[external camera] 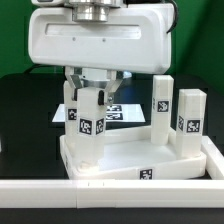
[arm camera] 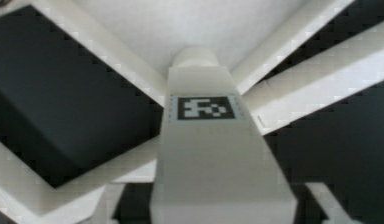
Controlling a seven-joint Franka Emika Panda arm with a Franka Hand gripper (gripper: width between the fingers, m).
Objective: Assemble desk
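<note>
The desk leg (external camera: 84,118) I am working on stands upright on the desk top (external camera: 150,160), at the end of that top towards the exterior view's left, its long axis vertical and its square tag facing the camera. My gripper (external camera: 92,92) sits directly over it: the leg's upper end rises between the two fingers, so the leg lies straight below the wrist and in line with it. In the wrist view the same leg (arm camera: 214,140) runs away from the camera as a long white bar with its tag on the near face, centred between the dark fingertips (arm camera: 73,205) at the picture's edge. The jaws stand at a middling width, drawn in against the leg's sides, and I judge them to be gripping it, though the contact itself is partly hidden. Three more legs (external camera: 162,112) stand upright on the top, one of them close behind mine. The marker board (external camera: 118,110) lies flat behind the top. Whatever comes next turns on keeping that vertical axis true.
</note>
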